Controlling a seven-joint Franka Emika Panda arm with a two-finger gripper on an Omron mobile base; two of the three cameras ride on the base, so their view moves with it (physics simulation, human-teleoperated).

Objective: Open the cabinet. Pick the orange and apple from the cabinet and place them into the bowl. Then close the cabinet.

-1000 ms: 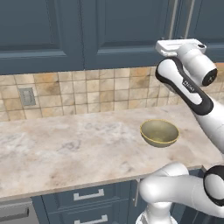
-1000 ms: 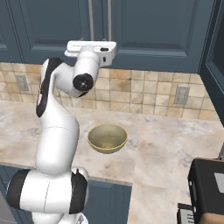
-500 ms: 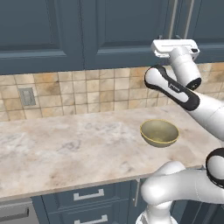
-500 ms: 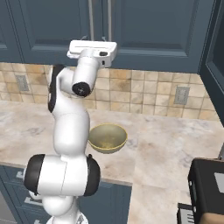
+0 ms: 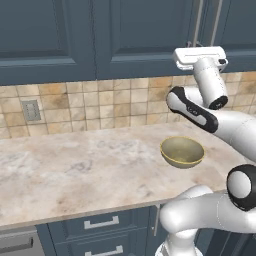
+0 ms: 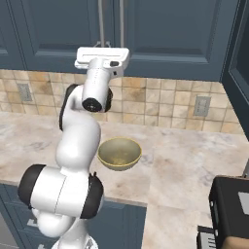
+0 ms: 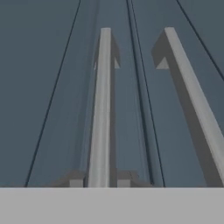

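Hand view looks straight along the cabinet (image 7: 65, 87), doors shut, with the left silver bar handle (image 7: 101, 109) running up between the two finger tips (image 7: 75, 180), so the jaws stand apart on either side of it and nothing is clamped yet. To open the door well, I judge the gripper (image 7: 99, 181) should close squarely on this bar, not the neighbouring handle (image 7: 188, 96) to its right, then pull outward in an arc about the hinge. The bowl (image 5: 182, 151) sits on the counter (image 5: 75, 170) below the cabinet; no writing or labels are readable anywhere.

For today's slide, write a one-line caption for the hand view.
Pincer straddling the left of two silver bar handles on the closed slate-blue cabinet.
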